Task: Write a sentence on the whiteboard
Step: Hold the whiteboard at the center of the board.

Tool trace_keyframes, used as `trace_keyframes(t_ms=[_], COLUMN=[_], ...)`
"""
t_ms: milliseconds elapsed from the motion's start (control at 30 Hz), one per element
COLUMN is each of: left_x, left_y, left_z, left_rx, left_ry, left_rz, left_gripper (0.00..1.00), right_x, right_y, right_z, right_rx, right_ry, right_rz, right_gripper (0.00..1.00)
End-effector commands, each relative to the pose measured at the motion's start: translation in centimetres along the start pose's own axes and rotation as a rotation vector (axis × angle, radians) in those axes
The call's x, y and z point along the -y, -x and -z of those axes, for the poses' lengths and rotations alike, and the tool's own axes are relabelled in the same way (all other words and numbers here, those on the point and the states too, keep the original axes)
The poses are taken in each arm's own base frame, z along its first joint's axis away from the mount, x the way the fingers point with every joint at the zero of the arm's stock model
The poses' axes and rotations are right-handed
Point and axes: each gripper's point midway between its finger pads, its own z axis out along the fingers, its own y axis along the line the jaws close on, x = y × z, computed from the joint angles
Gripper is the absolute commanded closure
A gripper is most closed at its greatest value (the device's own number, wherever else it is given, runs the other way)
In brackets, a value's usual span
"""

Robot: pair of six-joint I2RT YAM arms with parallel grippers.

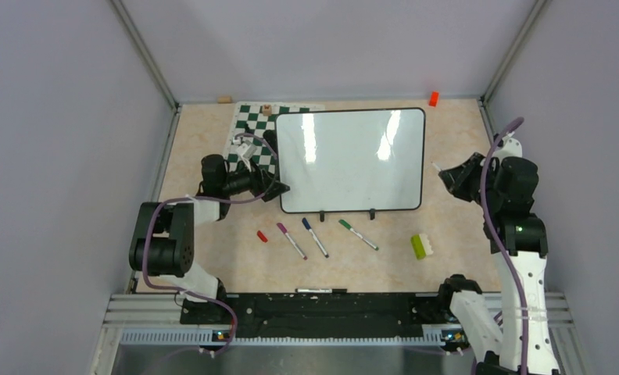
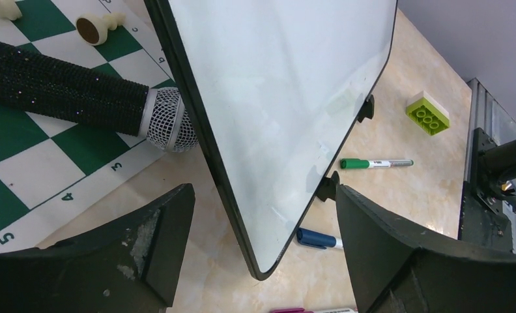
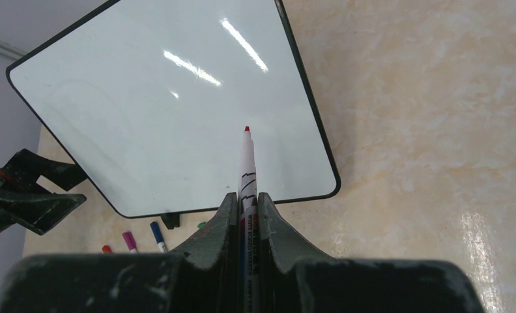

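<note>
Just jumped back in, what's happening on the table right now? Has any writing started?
Nothing is written yet: the whiteboard is blank. The right pincer is shut on an uncapped red marker, tip aimed at the board but not touching it. The left pincer is open, straddling the board's near left corner without gripping it. The red cap and three other markers lie in front of the board.

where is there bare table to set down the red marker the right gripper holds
Bare tabletop lies right of the whiteboard, between the orange block and the right gripper; a smaller gap sits between the green marker and the green brick. Crowded: the chess mat beside the left gripper, and the other markers before the whiteboard.
</note>
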Motion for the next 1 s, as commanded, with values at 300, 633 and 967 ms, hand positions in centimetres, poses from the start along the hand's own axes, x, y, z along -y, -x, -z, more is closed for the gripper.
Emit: trace_keyframes(t_ms=[300, 633, 967], left_x=[0.4, -0.6, -1.4], left_y=[2.3, 3.2, 3.9], left_z=[0.8, 1.9, 2.1], left_rx=[0.087, 0.174, 0.222], left_ry=[0.002, 0.138, 0.192], left_rz=[-0.067, -0.126, -0.147], left_gripper=[0.12, 0.11, 0.13], right_x=[-1.0, -1.2, -1.5], right_y=[0.8, 2.5, 5.0], right_z=[1.5, 0.4, 0.1], right_rx=[0.094, 0.131, 0.175], right_ry=[0.054, 0.053, 0.033], right_rz=[0.028, 0.022, 0.023], right_gripper=[1.00, 1.00, 1.00])
